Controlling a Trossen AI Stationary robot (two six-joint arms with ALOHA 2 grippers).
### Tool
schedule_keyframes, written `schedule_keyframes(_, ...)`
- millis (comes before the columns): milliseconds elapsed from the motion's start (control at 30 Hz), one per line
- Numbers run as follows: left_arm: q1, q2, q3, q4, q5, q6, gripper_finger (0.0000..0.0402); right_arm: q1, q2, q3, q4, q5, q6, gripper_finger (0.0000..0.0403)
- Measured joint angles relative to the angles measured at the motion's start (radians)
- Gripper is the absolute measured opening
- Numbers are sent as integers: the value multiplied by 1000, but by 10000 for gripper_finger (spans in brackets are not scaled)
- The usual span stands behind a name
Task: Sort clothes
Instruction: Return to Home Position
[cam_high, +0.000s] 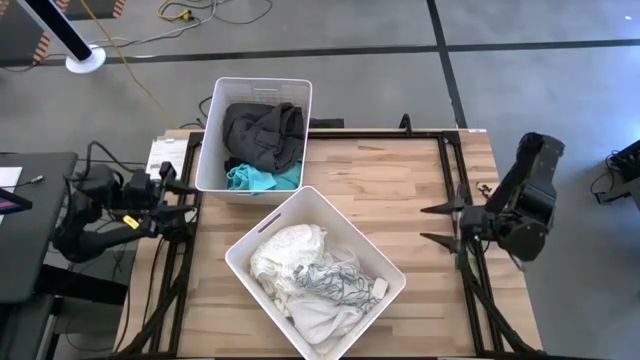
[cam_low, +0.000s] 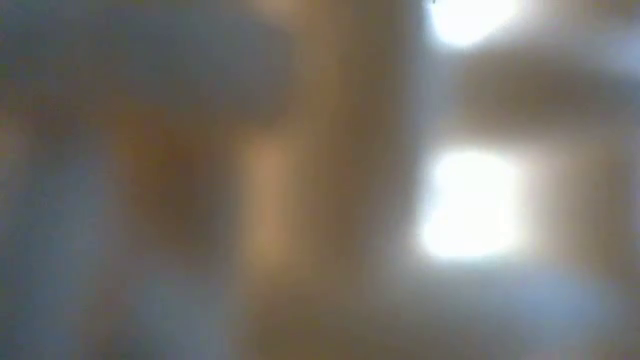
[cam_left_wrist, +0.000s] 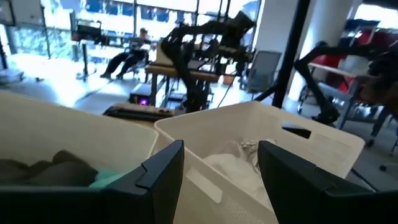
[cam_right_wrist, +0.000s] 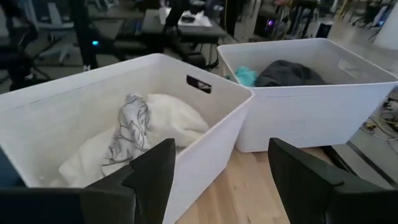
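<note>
Two white bins share the left and middle of the wooden table (cam_high: 400, 180). The upper bin (cam_high: 207, 150) stands at the far left, its far rim showing past the table's far edge. It holds dark grey garments (cam_high: 262, 130), with a teal garment (cam_high: 255, 178) at its near end. The lower bin (cam_high: 355, 232) is turned at an angle just beside it, and one of its corners is close to the upper bin's near wall. Its opposite corner reaches toward the table's near edge. Inside I see white clothes (cam_high: 290, 262) with a grey-white patterned garment (cam_high: 335, 282) lying over them.

My left gripper (cam_high: 183, 198) hangs at the table's left edge, just beside the upper bin's left wall, fingers spread and holding nothing. Past it, the left wrist camera looks at both bin rims close up.

My right gripper (cam_high: 432, 224) sits at the right edge over the black frame rail (cam_high: 455, 170), fingers also spread with nothing between them. It is well apart from both bins. Bare wood lies between it and the lower bin, and that right side is the widest open stretch I have.

My table-level camera gives only a blur, so I can read nothing from it.
</note>
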Motion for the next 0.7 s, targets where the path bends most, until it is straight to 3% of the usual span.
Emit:
schedule_keyframes(367,0,-31,-150,130,109,-22,199,80,-289,-316,246,131,-121,270)
schedule_keyframes(533,0,-32,-177,148,135,-16,199,88,-441,-448,435,122,-263,270)
schedule_keyframes(700,0,-32,-178,158,168,-15,199,78,-592,-544,656,12,-513,270)
